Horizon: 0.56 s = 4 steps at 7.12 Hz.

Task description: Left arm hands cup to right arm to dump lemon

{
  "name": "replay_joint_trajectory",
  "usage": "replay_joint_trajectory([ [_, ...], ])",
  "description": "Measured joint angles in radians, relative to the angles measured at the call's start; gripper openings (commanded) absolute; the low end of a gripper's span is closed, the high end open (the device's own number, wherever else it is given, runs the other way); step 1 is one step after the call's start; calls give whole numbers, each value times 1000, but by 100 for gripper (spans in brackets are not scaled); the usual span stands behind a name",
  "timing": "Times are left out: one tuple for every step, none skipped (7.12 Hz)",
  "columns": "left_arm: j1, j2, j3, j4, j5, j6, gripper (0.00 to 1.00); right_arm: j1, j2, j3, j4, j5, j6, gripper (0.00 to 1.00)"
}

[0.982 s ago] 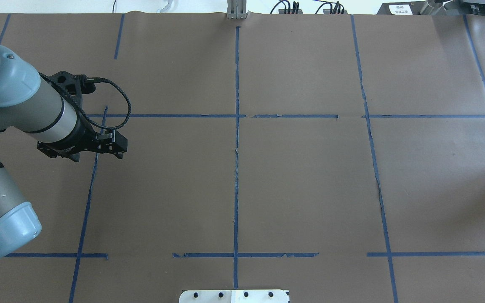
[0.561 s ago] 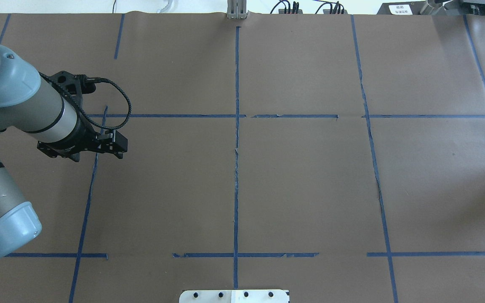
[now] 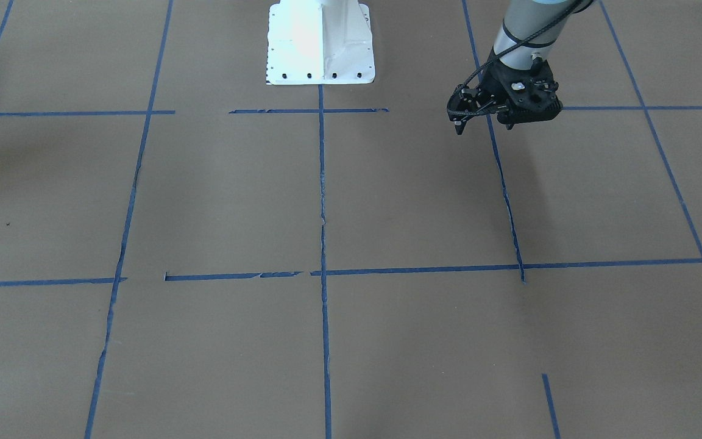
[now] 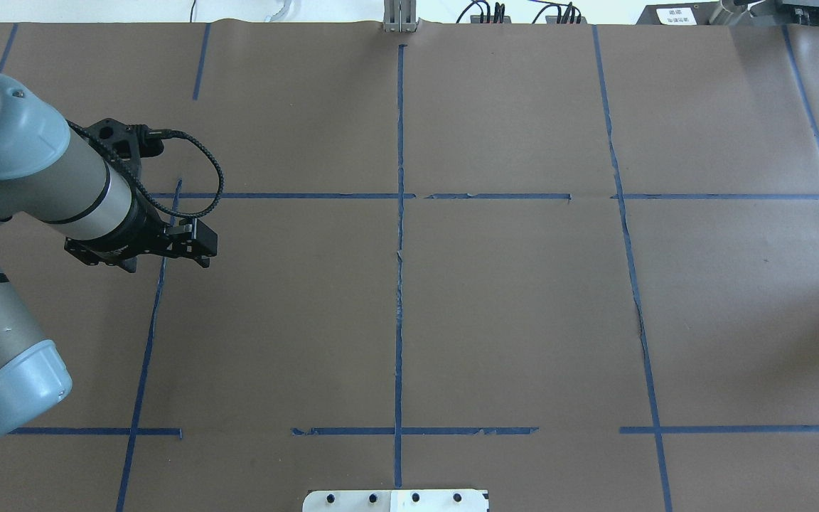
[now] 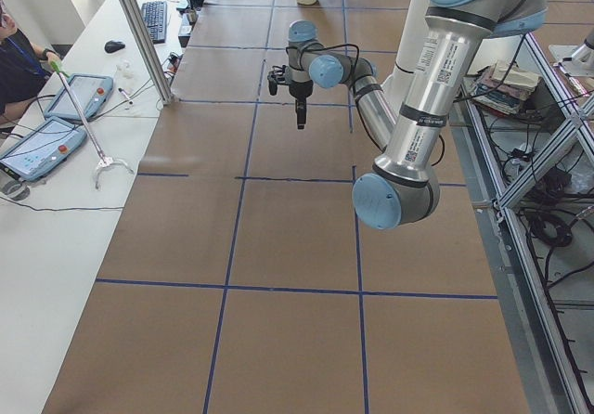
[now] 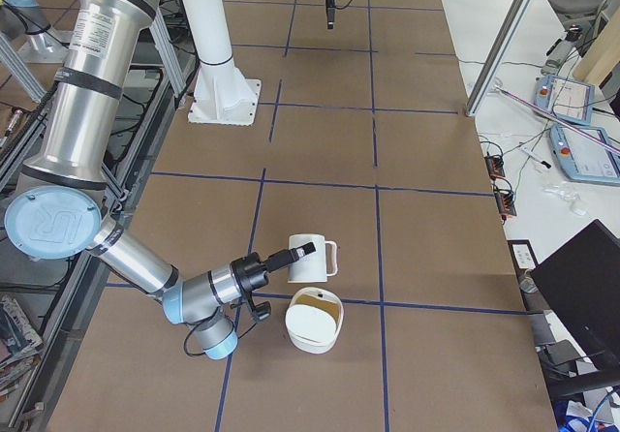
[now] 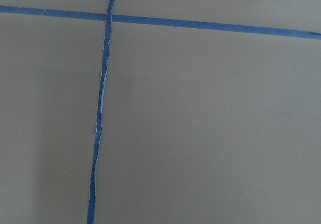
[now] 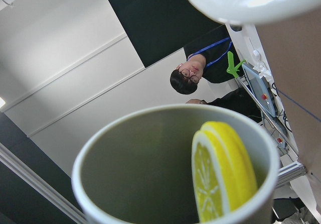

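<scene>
Left arm's black open-frame gripper (image 4: 193, 245) has stayed still; fingers are open | white ribbed mug (image 6: 312, 256), yellow lemon slice (image 8: 223, 169) inside, just beside white round bowl (image 6: 310, 341), at right arm's black gripper (image 6: 298, 253), held in its grip | advise: centre rim above bowl, tip slowly.

The left silver-tube arm with pale blue joint caps (image 4: 61, 192) is extended forward, its black open-frame gripper (image 5: 300, 115) pointed straight down. The right silver-tube arm (image 6: 92, 83) is folded low, its solid black cylindrical gripper (image 6: 295, 255) held nearly level. The left gripper is fully open, the right one mostly open around a mug.
</scene>
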Motion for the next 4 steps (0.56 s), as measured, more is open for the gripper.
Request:
replay_joint_trajectory([
  [0,0,0,0,0,1,100,0,0,-4,17,-12,45,11],
  [0,-1,1,0,0,1,100,0,1,-7,28,-18,80,11],
  [0,-1,0,0,0,0,100,0,1,-9,33,-22,107,12],
  [0,-1,1,-1,0,0,100,0,1,-10,36,-25,119,12],
])
